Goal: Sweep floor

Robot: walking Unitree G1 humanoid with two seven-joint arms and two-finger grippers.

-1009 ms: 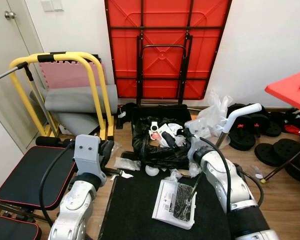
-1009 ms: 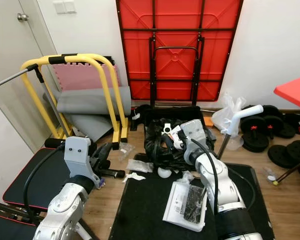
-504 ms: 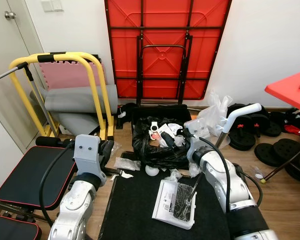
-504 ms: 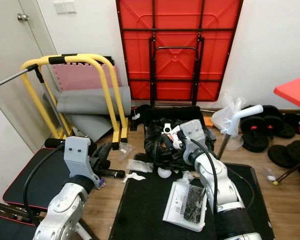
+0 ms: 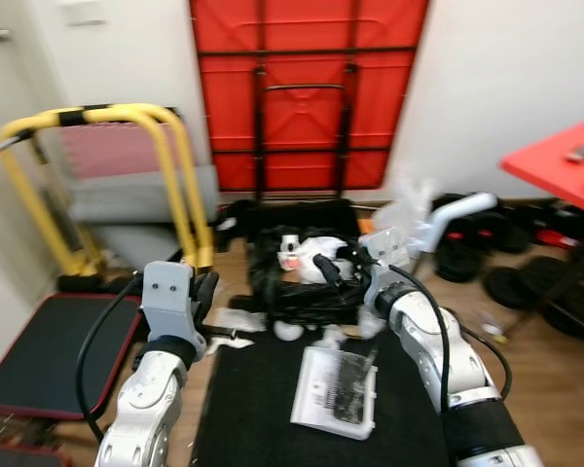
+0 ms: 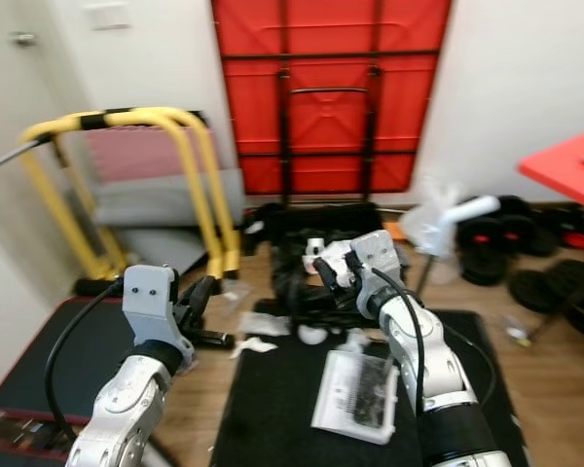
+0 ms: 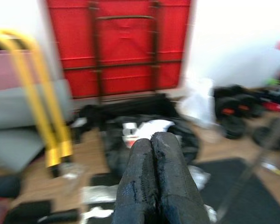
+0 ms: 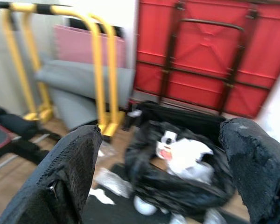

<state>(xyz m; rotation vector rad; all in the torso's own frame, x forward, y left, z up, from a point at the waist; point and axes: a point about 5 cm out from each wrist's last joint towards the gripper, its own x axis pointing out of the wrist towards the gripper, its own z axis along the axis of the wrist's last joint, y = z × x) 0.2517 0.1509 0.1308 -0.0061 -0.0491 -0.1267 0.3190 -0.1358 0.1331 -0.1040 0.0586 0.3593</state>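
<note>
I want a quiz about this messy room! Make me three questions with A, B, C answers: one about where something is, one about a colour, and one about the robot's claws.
1. Where is the black trash bag?
A. On the red table
B. On the floor before the red panel
C. On the bench

2. What colour is the curved rail?
A. Yellow
B. Green
C. Blue

3. How are the claws?
A. Both open
B. Both shut
C. Left shut, right open

Answers:
1 B: the bag sits on the floor below the red panel leaning on the wall.
2 A: the rail is yellow.
3 C: the left claw has its fingers pressed together, the right claw has its fingers spread wide.
</note>
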